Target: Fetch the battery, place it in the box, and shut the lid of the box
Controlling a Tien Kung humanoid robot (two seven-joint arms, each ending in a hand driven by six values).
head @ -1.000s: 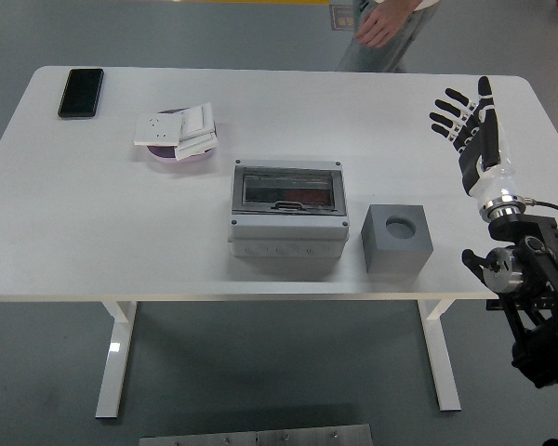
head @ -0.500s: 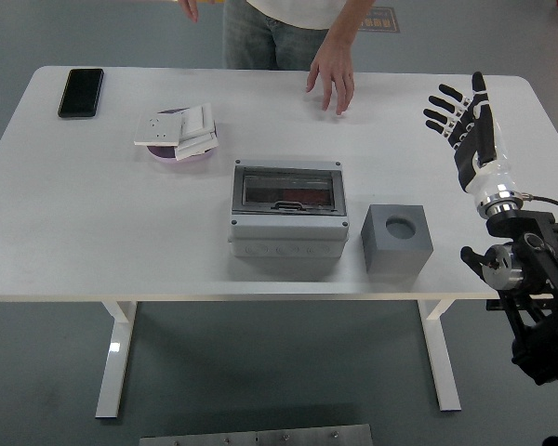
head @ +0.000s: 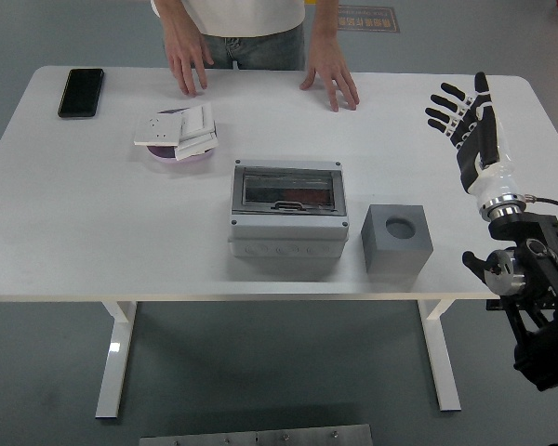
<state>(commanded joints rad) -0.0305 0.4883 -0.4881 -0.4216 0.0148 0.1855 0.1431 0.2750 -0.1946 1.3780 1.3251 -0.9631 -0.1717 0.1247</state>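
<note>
A grey junction box (head: 286, 209) with a smoky clear lid lying shut sits at the middle of the white table (head: 93, 214). Right of it stands a grey cube (head: 397, 238) with a round hole in its top. I cannot make out a battery anywhere. My right hand (head: 460, 107) is raised over the table's right end, fingers spread and holding nothing, well to the right of and beyond the cube. My left arm does not show.
A black phone (head: 81, 92) lies at the far left corner. A pink plate (head: 179, 153) carries white switch plates (head: 175, 125) left of the box. A person at the far side rests one hand (head: 186, 65) and the other hand (head: 332, 82) on the table's far edge.
The person has stepped up to the far side and set both hands on the table's far edge. My right hand has stayed nearly in place, fingers still spread.
</note>
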